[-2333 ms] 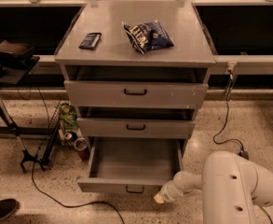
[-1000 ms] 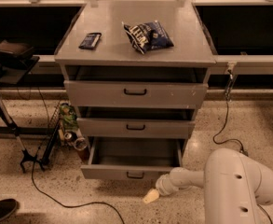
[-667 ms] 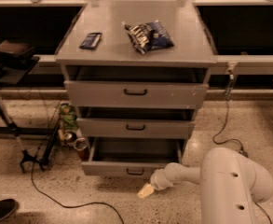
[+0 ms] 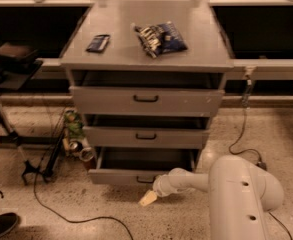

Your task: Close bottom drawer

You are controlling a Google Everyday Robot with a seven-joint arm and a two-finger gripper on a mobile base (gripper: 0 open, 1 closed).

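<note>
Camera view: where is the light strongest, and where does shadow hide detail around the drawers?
In the camera view, the cabinet top is brightest; the bottom drawer is deeply shadowed inside; the gripper, low before that drawer's front, is pale against the darker floor.

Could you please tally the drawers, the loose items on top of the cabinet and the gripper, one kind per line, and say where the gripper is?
Grey drawers: 3 (top drawer, middle drawer, bottom drawer)
Items on the cabinet top: 2 (dark flat object, blue snack bag)
Gripper: 1, low by the floor, just in front of the bottom drawer's front panel
Total: 6
</note>
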